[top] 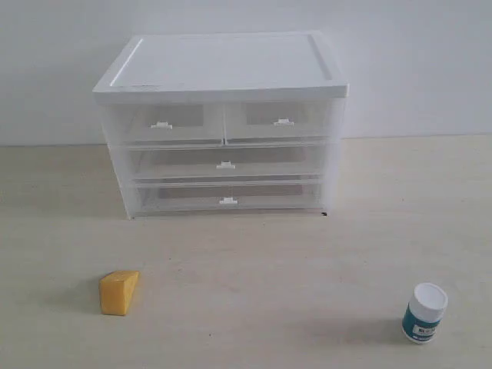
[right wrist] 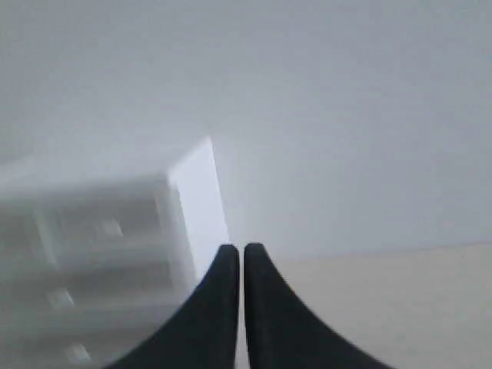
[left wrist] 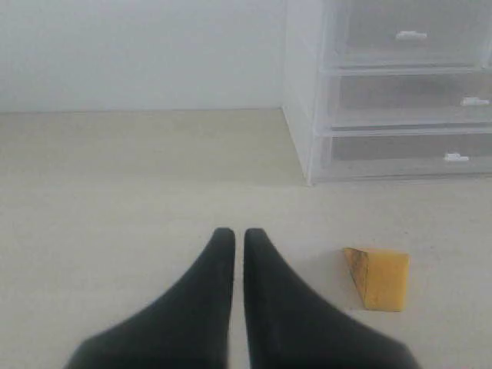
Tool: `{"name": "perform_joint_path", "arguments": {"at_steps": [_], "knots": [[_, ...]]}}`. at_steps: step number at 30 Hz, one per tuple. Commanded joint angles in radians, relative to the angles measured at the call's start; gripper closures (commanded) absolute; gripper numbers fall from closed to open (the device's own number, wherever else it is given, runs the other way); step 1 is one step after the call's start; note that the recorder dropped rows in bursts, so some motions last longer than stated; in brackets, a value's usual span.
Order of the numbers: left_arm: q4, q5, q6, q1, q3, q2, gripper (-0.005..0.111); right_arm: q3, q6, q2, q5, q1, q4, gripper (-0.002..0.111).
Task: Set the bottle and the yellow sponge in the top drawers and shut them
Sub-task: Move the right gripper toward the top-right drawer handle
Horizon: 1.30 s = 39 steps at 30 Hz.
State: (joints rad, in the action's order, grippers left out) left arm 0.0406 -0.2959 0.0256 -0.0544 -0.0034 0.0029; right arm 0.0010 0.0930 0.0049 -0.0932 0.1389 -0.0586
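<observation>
Yellow foam cut to a wedge, the yellow sponge lies on the pale bench in the lower left of the exterior frame, well apart from everything else. The bottle stands upright in the lower right corner of that frame, with a white cap on a teal body and a white label.

In the upper middle sits a white-topped cabinet against a pale wall. Its two top drawers lie side by side under the lid, both pushed in flush, each with a small white handle. The two full-width drawers below them are also pushed in.

The left wrist camera shows the left tool with its two dark fingers together, only a thin slit between them, gripping nothing. The sponge sits on the bench near it, not touching, and the cabinet's corner stands beyond. The right tool is likewise pressed together and empty, with a blurred cabinet and the wall behind it.
</observation>
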Motion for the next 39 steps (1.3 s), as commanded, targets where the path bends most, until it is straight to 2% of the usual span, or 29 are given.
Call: {"name": "perform_joint_path", "arguments": {"at_steps": [1, 4, 9, 12, 15, 18, 22, 24, 25, 29, 32, 35, 39], "knots": [[-0.007, 0.000, -0.004, 0.003, 0.003, -0.003, 0.103, -0.001, 0.337, -0.005, -0.310, 0.001, -0.030, 0.108], [-0.007, 0.000, -0.004, 0.003, 0.003, -0.003, 0.103, -0.001, 0.343, -0.005, -0.407, 0.001, 0.032, 0.108], [-0.007, 0.000, -0.004, 0.003, 0.003, -0.003, 0.103, -0.104, 0.281, 0.113, -0.411, 0.001, 0.108, 0.108], [-0.007, 0.000, -0.004, 0.003, 0.003, -0.003, 0.103, -0.215, 0.261, 0.391, -0.418, 0.001, 0.160, 0.108], [-0.007, 0.000, -0.004, 0.003, 0.003, -0.003, 0.103, -0.298, 0.322, 0.650, -0.453, 0.001, 0.266, 0.108], [-0.007, 0.000, -0.004, 0.003, 0.003, -0.003, 0.103, -0.313, 0.381, 0.911, -0.672, 0.001, 0.347, 0.108], [-0.007, 0.000, -0.004, 0.003, 0.003, -0.003, 0.103, -0.313, 0.377, 1.157, -0.822, 0.006, 0.360, 0.108], [-0.007, 0.000, -0.004, 0.003, 0.003, -0.003, 0.103, -0.313, 0.317, 1.239, -0.880, 0.070, 0.315, 0.108], [-0.007, 0.000, -0.004, 0.003, 0.003, -0.003, 0.103, -0.313, 0.245, 1.273, -0.894, 0.136, 0.258, 0.108], [-0.007, 0.000, -0.004, 0.003, 0.003, -0.003, 0.103, -0.315, -0.079, 1.360, -0.961, 0.394, -0.169, 0.108], [-0.007, 0.000, -0.004, 0.003, 0.003, -0.003, 0.103, -0.315, -0.208, 1.412, -1.081, 0.533, -0.367, 0.108], [-0.007, 0.000, -0.004, 0.003, 0.003, -0.003, 0.103, -0.320, -0.211, 1.470, -1.128, 0.615, -0.415, 0.108], [-0.007, 0.000, -0.004, 0.003, 0.003, -0.003, 0.103, -0.377, -0.221, 1.552, -1.128, 0.676, -0.463, 0.108]]}}
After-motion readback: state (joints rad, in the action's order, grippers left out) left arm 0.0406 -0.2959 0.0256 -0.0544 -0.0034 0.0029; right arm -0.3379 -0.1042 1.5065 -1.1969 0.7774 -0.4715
